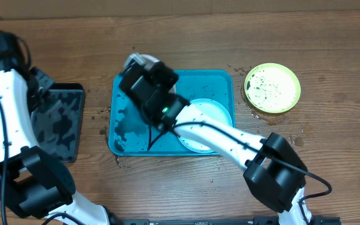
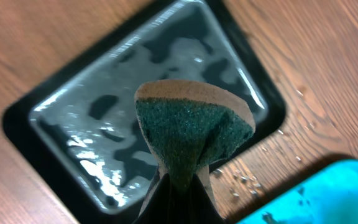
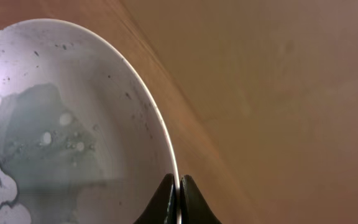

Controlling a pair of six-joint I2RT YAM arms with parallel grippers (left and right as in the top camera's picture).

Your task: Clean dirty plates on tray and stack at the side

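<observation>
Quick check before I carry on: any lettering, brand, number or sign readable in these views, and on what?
None to read.
Turquoise tray: no text.
Black tray: no text, only wet glare.
White plate, yellow-green plate, light blue plate: only dark specks and smears.
Sponge: no label.
Right wrist: a small green light, no lettering visible.

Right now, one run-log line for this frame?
left fingers: shut on sponge over black tray | right fingers: shut on white plate rim | blue plate: in turquoise tray | yellow-green plate: on table, speckled
</observation>
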